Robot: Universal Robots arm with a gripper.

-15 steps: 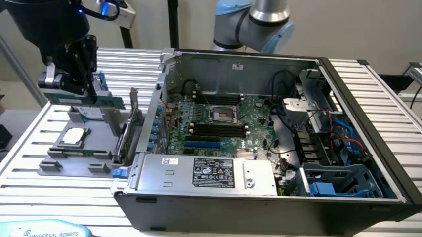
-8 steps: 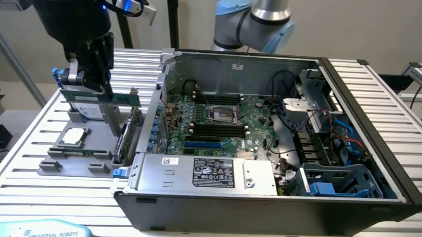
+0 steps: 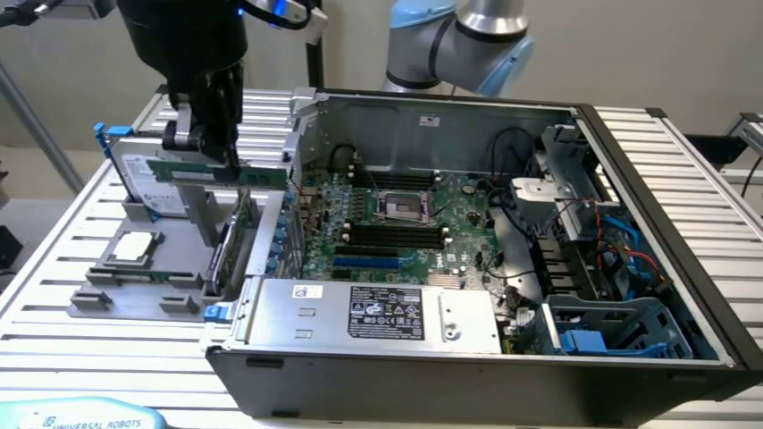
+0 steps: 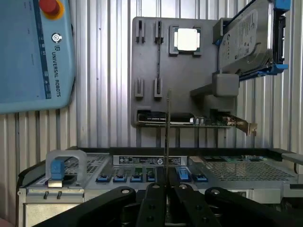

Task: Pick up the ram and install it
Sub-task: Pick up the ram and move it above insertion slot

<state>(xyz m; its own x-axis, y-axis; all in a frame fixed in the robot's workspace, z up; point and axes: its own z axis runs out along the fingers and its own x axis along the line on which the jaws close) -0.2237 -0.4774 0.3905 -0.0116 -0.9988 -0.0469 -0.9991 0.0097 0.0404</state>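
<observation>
Slatted alu table point(image 3: 48, 340) carries a grey fixture plate point(image 3: 138, 302) left of the open PC case point(image 3: 477, 375).

Ext. view: black gripper point(image 3: 213, 154) pinches the ram point(image 3: 245, 175), a thin green stick w/ dark chips, held above the plate. Pick looks done, install isn't: black mobo slots point(image 3: 394, 234) look empty.

Wrist view: ram edge-on, a thin line clamped between dark fingers point(image 4: 154, 198), w/ matte plate beyond.

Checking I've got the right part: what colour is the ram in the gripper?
The ram is green; it shows best in the exterior view.
</observation>
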